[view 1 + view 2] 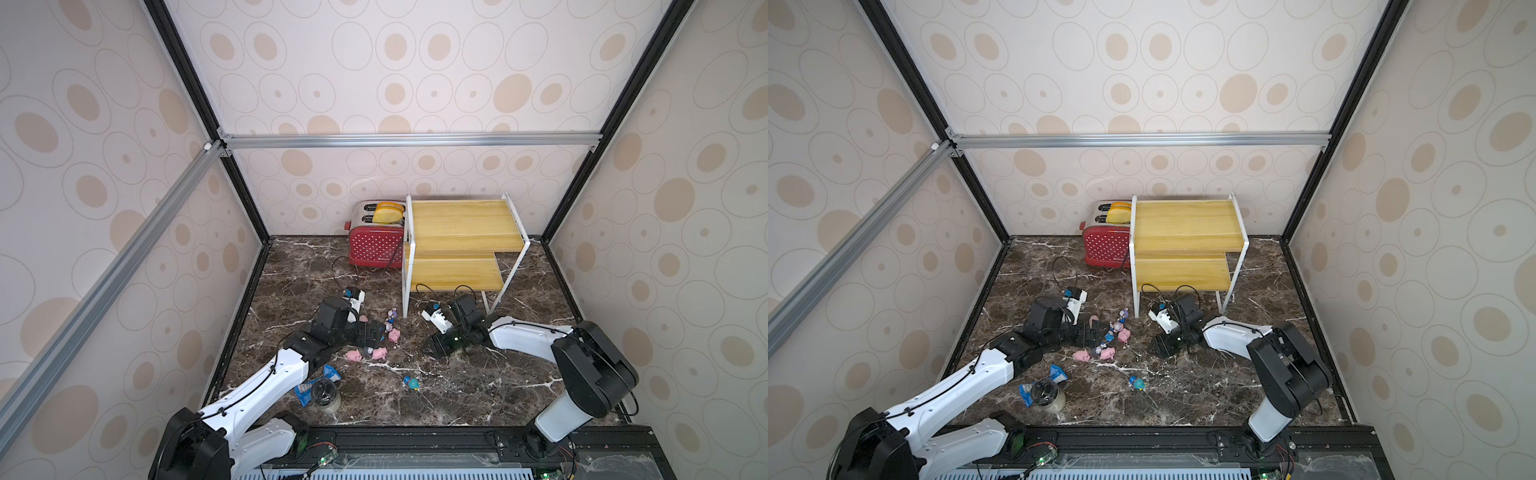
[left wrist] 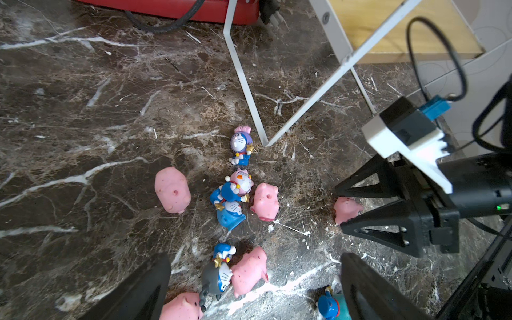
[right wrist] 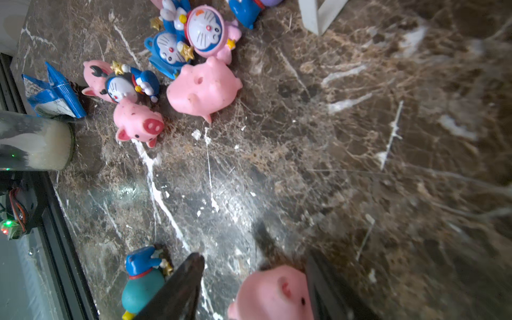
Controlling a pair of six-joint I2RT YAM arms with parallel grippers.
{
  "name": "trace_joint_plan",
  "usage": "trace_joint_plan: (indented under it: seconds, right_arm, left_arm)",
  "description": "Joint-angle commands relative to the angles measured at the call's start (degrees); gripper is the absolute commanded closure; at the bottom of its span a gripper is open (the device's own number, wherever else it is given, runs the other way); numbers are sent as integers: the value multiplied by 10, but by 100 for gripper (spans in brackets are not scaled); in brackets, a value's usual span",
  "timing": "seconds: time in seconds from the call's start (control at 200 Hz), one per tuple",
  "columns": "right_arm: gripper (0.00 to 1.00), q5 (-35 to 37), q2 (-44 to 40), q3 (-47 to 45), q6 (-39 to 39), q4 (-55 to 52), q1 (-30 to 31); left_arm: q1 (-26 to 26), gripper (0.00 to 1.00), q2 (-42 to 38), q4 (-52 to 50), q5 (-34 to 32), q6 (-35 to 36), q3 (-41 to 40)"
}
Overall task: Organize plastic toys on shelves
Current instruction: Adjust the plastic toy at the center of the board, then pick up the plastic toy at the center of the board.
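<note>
Both yellow boards of the shelves (image 1: 465, 224) (image 1: 1187, 224) are bare. The plastic toys lie on the marble floor in front of the shelves: pink pigs (image 1: 353, 355) (image 2: 172, 190) mixed with small blue cartoon figurines (image 1: 391, 313) (image 2: 240, 144). My left gripper (image 1: 374, 332) (image 2: 256, 259) hangs open over this cluster, a pig (image 2: 249, 271) and a grey-hatted figurine (image 2: 217, 278) between its fingers, untouched. My right gripper (image 1: 434, 347) (image 3: 255, 257) is low and open around one pig (image 3: 273, 293) (image 2: 345, 209), which rests against one finger with a gap to the other. A teal-and-blue figurine (image 1: 411, 383) (image 3: 142, 282) lies apart.
A red polka-dot toaster (image 1: 376, 245) stands left of the shelves, its black cable trailing over the floor. A dark-lidded jar (image 1: 326, 395) and a crumpled blue wrapper (image 1: 305, 390) sit near the front left. The shelves' white legs (image 2: 243, 83) stand close behind the toys.
</note>
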Motion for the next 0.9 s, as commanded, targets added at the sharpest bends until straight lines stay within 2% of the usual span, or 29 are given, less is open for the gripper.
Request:
trace_joint_plan:
  seconds: [0.0,0.26,0.496,0.701,0.896]
  right_arm:
    - [36,-39,8,13,-23,-47,-2]
    - [33,-13,-85,-74,1,-88,-2]
    - [31,-36,-126,-147,41,-25,9]
    - [30,145,-203,-206,60,47,37]
    - [32,246,-212,-228,9,112,92]
  left_arm:
    - [-6,1,3,7,11,13,-1]
    - [-6,1,9,7,20,11,2]
    - [-7,1,24,13,23,7,2]
    - [-7,1,22,4,13,8,-1]
    - [-7,1,22,3,5,9,-9]
